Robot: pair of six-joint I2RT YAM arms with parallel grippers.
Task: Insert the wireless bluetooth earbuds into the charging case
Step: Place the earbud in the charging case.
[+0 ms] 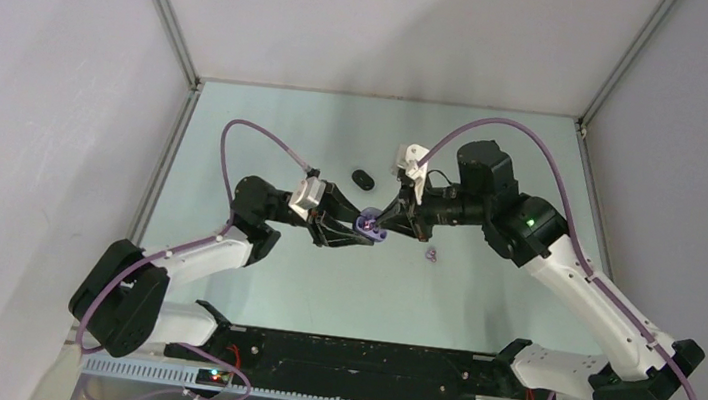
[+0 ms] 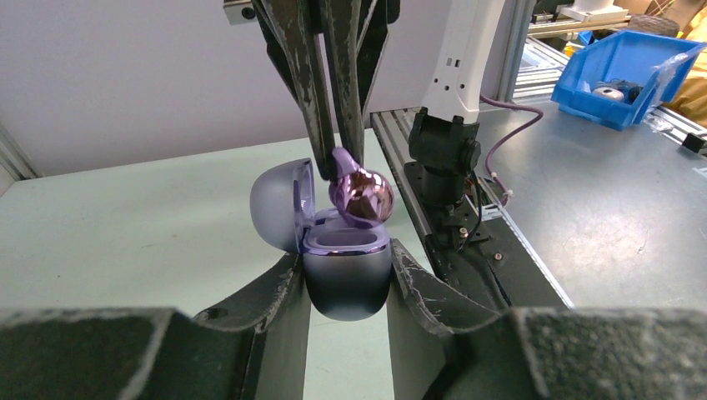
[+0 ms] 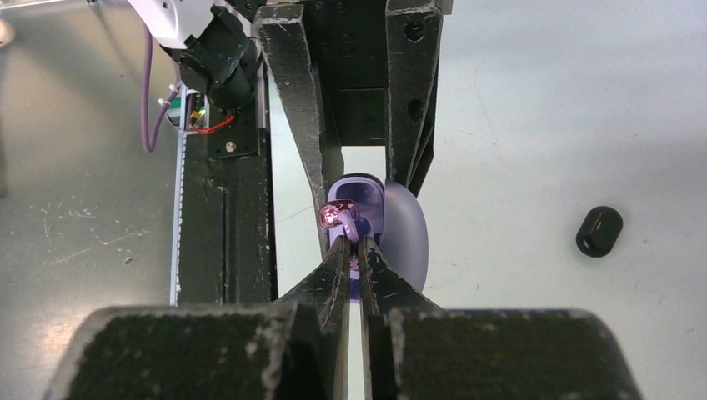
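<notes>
Lilac charging case (image 2: 346,287) stands upright, clamped between the left gripper's (image 2: 346,260) narrowed jaws, its lid (image 2: 275,204) hinged open to the left. Just above its well hangs a glossy purple-pink earbud (image 2: 363,196), not yet seated. The right gripper's (image 3: 358,246) nearly closed tips pinch it, and its rounded body slants down toward the opening. Apart on the table lies a black oval piece (image 3: 599,231).

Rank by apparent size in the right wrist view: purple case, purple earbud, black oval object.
1. purple case
2. black oval object
3. purple earbud
The last two look close; the earbud is nearer the camera, so that order is unsure.
</notes>
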